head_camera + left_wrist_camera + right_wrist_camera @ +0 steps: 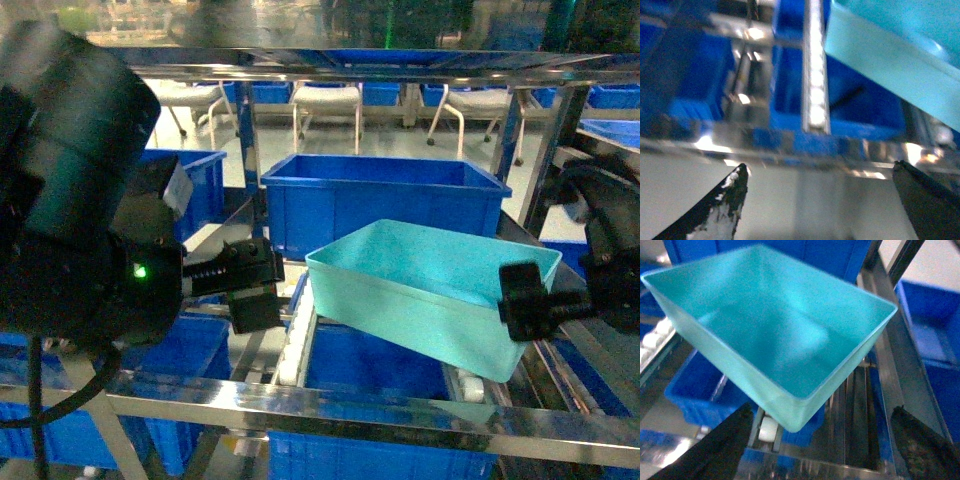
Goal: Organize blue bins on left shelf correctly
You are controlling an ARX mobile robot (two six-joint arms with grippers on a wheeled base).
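The light turquoise blue bin (430,290) lies empty and tilted on the left shelf's (380,410) roller tracks, turned askew to them. In the right wrist view the blue bin (775,325) points one corner at my right gripper (822,409), which is open; that corner rests over a white roller (767,430) just ahead of the fingertips. My right gripper (530,300) sits at the bin's right end. My left gripper (250,285) hangs left of the bin, apart from it. Its wrist view shows the left gripper (820,172) open and empty, with the bin (890,55) at upper right.
A dark royal-blue tub (385,200) stands behind the turquoise bin on the same level. More dark blue tubs (370,380) sit on the level below and at the left (190,180). A roller track (816,75) runs ahead of the left gripper. Steel posts (548,150) flank the bay.
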